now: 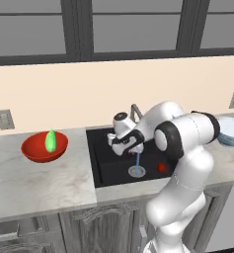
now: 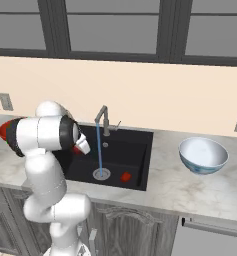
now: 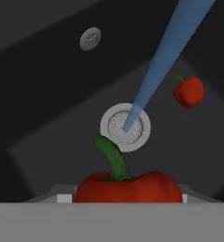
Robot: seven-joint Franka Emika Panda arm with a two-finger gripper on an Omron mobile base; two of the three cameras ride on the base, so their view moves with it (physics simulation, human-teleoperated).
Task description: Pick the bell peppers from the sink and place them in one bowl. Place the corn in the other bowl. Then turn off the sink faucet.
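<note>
My claw (image 1: 130,148) hangs over the sink (image 1: 104,168), pinching a red bell pepper (image 3: 128,187) between the fingers, green stem up (finger tips hidden behind it in the hand view). Second bell pepper (image 3: 188,91) lies on the basin floor near the drain (image 3: 125,127). Faucet (image 2: 103,120) running, blue stream hitting the drain. Corn (image 1: 50,141) sits in the red bowl (image 1: 44,147) on the counter left of the sink. White-and-blue bowl (image 2: 203,155) right of the sink.

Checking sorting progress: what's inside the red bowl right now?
The green corn stands in the red bowl on the counter. No pepper shows there; the bowl's floor behind its near wall is hidden.
</note>
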